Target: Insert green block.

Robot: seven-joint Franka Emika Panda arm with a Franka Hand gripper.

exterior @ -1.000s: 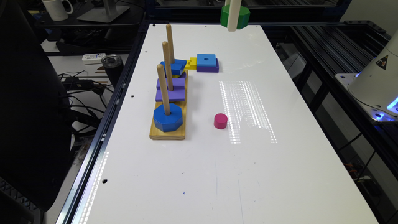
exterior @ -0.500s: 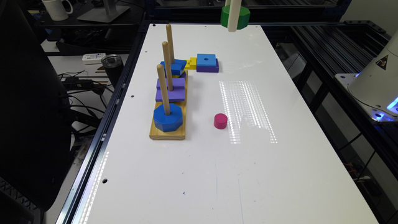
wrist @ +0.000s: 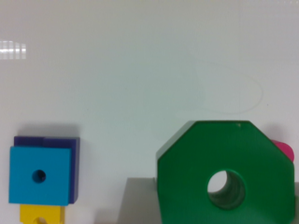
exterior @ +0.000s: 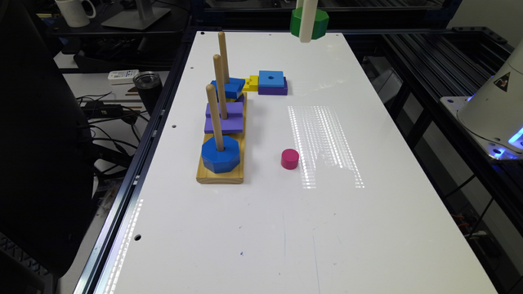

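The green block (exterior: pixel 322 22), a thick octagon with a round centre hole, hangs in the air above the far end of the white table (exterior: pixel 261 228). My gripper (exterior: pixel 308 24) is shut on it, one white finger crossing its front. In the wrist view the green block (wrist: pixel 187 177) sits close to the camera, with a grey finger (wrist: pixel 140 200) beside it. A wooden peg base (exterior: pixel 220 174) stands toward the exterior view's left, well below the block. Its nearest peg (exterior: pixel 214 116) carries a blue octagon (exterior: pixel 220 157).
Purple squares (exterior: pixel 224 118) sit on the middle peg and a blue block (exterior: pixel 229 87) on the far one. A yellow piece (exterior: pixel 250 83) and a blue square on a purple one (exterior: pixel 272 79) lie beside the base. A magenta cylinder (exterior: pixel 289 159) stands mid-table.
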